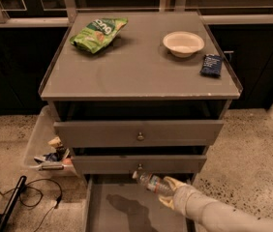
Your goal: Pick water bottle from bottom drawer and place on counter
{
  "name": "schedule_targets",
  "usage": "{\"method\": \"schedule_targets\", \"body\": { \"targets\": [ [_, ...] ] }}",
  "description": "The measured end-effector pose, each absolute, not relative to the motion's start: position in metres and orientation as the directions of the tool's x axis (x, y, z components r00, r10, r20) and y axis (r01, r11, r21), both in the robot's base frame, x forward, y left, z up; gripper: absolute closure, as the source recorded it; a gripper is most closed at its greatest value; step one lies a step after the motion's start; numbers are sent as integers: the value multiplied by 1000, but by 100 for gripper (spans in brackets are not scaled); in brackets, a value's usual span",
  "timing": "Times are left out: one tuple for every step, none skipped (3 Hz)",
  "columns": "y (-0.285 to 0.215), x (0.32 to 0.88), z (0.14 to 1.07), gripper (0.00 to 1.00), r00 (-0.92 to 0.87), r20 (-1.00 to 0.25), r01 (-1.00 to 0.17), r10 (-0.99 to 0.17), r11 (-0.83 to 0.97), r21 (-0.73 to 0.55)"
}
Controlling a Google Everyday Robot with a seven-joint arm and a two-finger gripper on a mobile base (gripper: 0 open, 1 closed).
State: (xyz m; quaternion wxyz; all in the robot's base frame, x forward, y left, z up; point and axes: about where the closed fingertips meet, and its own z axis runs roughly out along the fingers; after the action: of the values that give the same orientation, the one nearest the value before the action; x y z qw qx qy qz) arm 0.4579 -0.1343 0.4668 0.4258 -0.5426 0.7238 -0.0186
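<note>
The water bottle is a small clear bottle with a white cap and a red-and-white band. It lies tilted, cap pointing up-left, in front of the middle drawer and above the open bottom drawer. My gripper reaches in from the lower right on a pale arm and is shut on the bottle's base end. The bottle's shadow falls on the drawer floor below it. The grey counter is the cabinet top above.
On the counter lie a green chip bag, a white bowl and a dark blue packet. Two upper drawers with brass knobs stand slightly open. A clear bin of clutter and black cables are on the floor at left.
</note>
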Motion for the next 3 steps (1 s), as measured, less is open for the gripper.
{"method": "schedule_targets", "body": {
  "targets": [
    [-152,503,561,100,16,-615,-700,-788,430,-570],
    [-184,522,642,100,39,-650,-640,-759,480,-600],
    [-219,511,706,100,28,-672,-616,-740,517,-594]
  ]
}}
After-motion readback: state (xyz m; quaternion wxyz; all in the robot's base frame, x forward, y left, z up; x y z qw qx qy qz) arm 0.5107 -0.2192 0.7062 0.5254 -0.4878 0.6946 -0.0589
